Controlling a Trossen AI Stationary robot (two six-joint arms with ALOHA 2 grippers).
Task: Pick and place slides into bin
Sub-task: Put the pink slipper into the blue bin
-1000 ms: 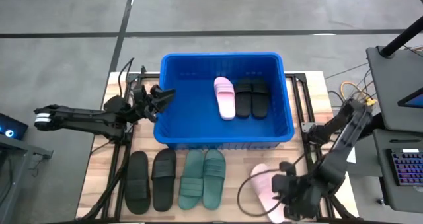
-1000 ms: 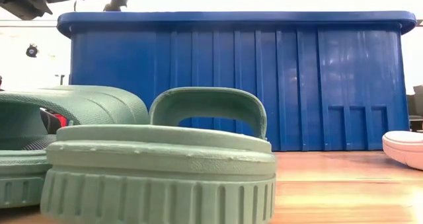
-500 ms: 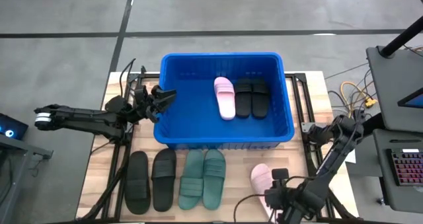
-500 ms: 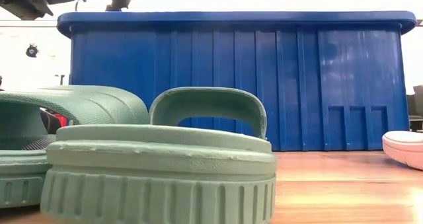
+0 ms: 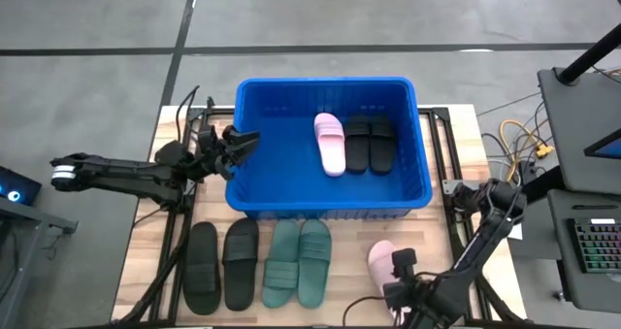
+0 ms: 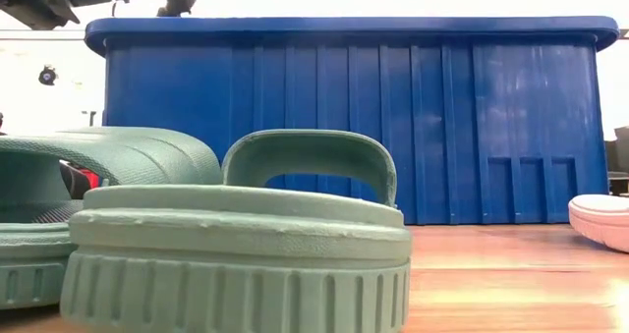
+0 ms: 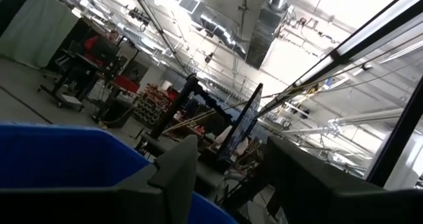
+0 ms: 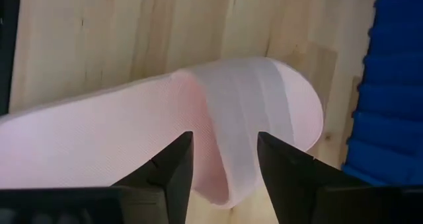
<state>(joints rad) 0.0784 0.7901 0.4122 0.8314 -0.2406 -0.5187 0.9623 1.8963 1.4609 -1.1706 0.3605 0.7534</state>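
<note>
Currently, from my remote station, I find the left end effector (image 5: 243, 138) held above the left wall of the bin (image 5: 254, 198), near its middle, fingers spread and empty. The left wrist view confirms the blue rim just beneath the fingers and nothing between them.

On the surface (image 5: 146, 261) in front of the bin, I count four slides in a row: a black pair (image 5: 221, 265) on the left, then a dark green pair (image 5: 297, 262) just beside it, all lying flat, some with toes toward the bin. In the low view the nearer green slide (image 6: 241, 243) fills the foreground, sole down, with the blue wall behind it.

Inside the bin, toward its right half, one pink slide (image 5: 330, 143) lies flat, with a second black pair (image 5: 370, 143) just to its right.

Further right, near the front edge of the surface, the last pink slide (image 5: 380, 261) lies alone. The right end effector (image 5: 403, 300) sits over its near end. The right wrist view shows its two fingers (image 8: 173, 166) parted on either side of the strap (image 8: 238, 131), not clenched on it.
</note>
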